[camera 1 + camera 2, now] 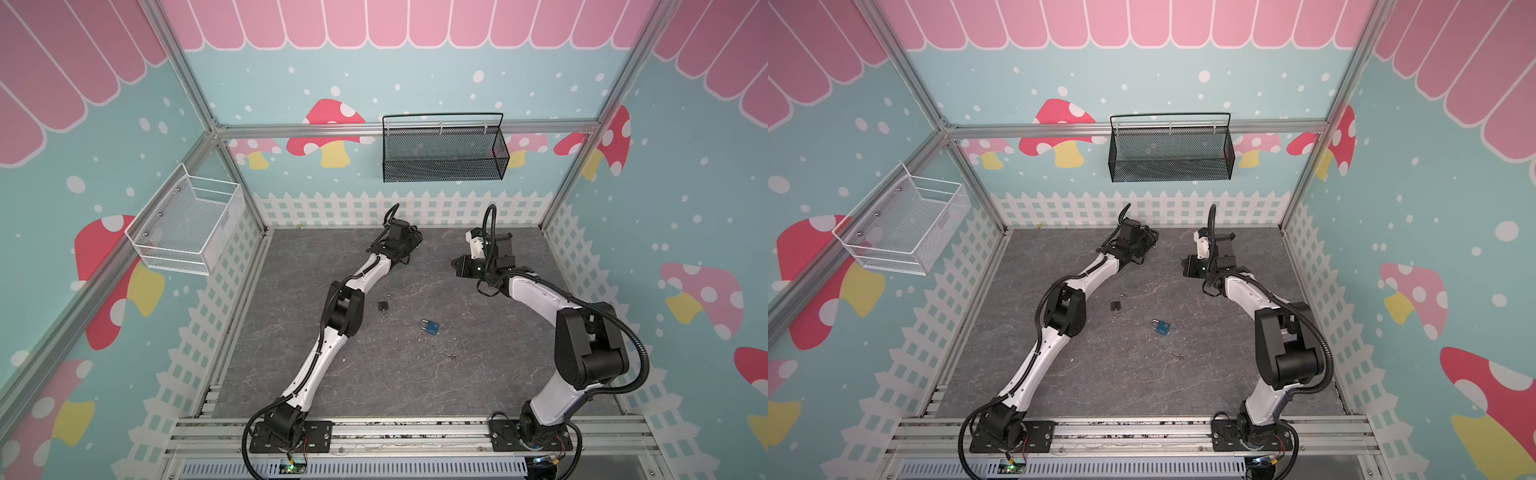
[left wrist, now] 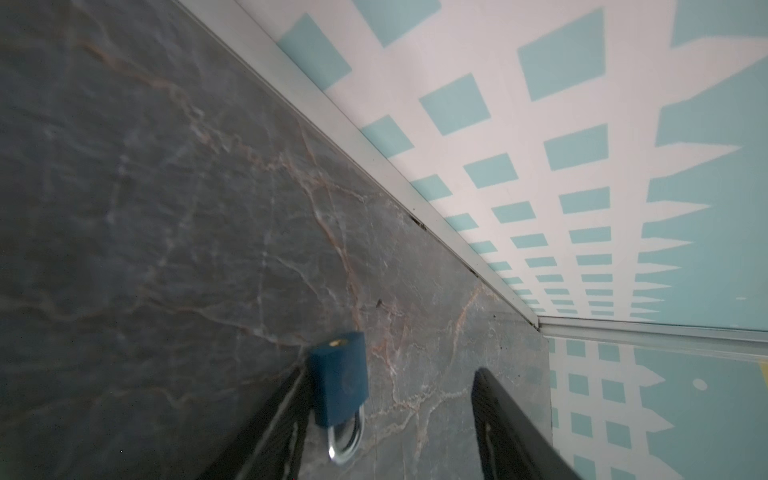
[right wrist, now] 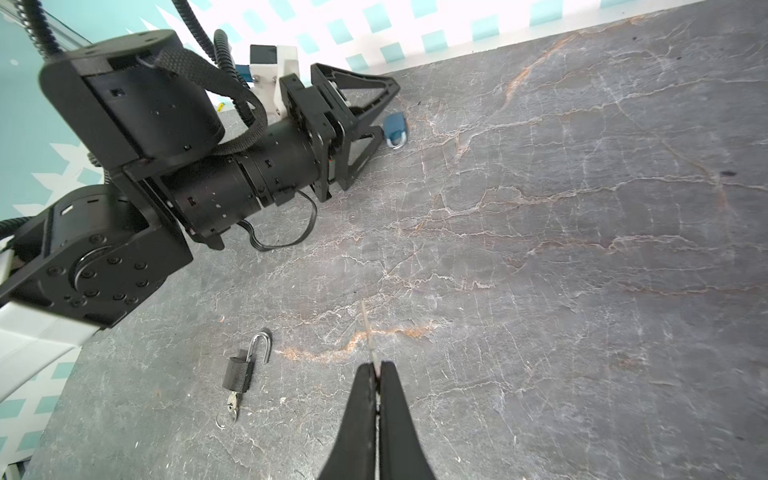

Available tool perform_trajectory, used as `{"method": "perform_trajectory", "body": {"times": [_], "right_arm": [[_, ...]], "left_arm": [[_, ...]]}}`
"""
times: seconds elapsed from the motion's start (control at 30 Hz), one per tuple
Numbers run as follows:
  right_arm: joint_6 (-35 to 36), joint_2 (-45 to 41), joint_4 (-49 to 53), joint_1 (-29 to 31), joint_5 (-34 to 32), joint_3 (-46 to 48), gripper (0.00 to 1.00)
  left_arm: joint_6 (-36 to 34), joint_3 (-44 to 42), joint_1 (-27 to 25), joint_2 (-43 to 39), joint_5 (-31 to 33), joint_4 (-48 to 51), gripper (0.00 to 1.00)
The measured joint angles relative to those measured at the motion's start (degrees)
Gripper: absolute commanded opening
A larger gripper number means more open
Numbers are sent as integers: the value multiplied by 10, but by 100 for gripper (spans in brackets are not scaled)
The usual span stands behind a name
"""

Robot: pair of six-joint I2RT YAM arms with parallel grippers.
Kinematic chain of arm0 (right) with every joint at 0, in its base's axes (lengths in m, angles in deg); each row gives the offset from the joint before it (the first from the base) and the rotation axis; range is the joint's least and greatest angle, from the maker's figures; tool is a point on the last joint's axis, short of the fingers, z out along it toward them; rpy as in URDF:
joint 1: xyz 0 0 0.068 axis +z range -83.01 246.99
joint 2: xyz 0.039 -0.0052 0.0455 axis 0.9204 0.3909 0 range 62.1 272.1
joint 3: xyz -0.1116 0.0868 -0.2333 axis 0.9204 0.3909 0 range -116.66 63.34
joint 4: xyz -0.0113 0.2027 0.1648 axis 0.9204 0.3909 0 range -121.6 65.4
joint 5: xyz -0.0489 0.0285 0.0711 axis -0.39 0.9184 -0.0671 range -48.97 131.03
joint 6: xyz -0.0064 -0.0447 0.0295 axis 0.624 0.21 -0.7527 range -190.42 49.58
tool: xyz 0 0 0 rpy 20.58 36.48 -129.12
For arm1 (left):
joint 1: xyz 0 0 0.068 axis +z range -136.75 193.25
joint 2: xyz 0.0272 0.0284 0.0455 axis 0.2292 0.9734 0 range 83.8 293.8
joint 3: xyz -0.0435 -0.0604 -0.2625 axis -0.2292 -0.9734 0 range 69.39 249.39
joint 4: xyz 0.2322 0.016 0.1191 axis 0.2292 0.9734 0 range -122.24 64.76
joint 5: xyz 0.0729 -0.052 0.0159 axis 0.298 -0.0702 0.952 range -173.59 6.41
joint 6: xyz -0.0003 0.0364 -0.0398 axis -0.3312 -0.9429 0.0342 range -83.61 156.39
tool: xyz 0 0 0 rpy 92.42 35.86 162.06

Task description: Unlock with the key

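Observation:
A blue padlock (image 2: 340, 390) with a silver shackle lies on the grey table near the back wall, brass keyhole end pointing away from the wrist. My left gripper (image 2: 395, 374) is open around it; the lock touches one finger (image 2: 286, 415) and the other finger stands well apart. The right wrist view shows the same padlock (image 3: 395, 126) at the left gripper's (image 3: 388, 110) tips. My right gripper (image 3: 377, 368) is shut on a key (image 3: 370, 332) whose thin blade sticks out past the tips. In both top views the right gripper (image 1: 454, 264) (image 1: 1183, 264) faces the left gripper (image 1: 415, 239).
An open black padlock (image 1: 384, 305) (image 3: 239, 372) with a key in it lies mid-table. Another blue padlock (image 1: 431, 327) and a loose key (image 1: 449, 355) lie nearer the front. The back wall's rail (image 2: 374, 153) runs close to the left gripper. A black basket (image 1: 444, 149) and a white basket (image 1: 187, 224) hang on the walls.

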State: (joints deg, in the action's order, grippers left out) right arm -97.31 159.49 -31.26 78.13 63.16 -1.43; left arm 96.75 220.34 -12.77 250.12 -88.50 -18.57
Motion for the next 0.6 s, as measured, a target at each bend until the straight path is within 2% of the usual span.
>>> {"method": "perform_trajectory", "body": {"times": [0.3,0.6], "right_arm": [[-1,0,0,0,-3,0,0],[-10,45,-7,0,-7,-14,0]], "left_arm": [[-69,-6,-18,-18,45,54,58],[-82,-38,2,-30,35,16,63]]}}
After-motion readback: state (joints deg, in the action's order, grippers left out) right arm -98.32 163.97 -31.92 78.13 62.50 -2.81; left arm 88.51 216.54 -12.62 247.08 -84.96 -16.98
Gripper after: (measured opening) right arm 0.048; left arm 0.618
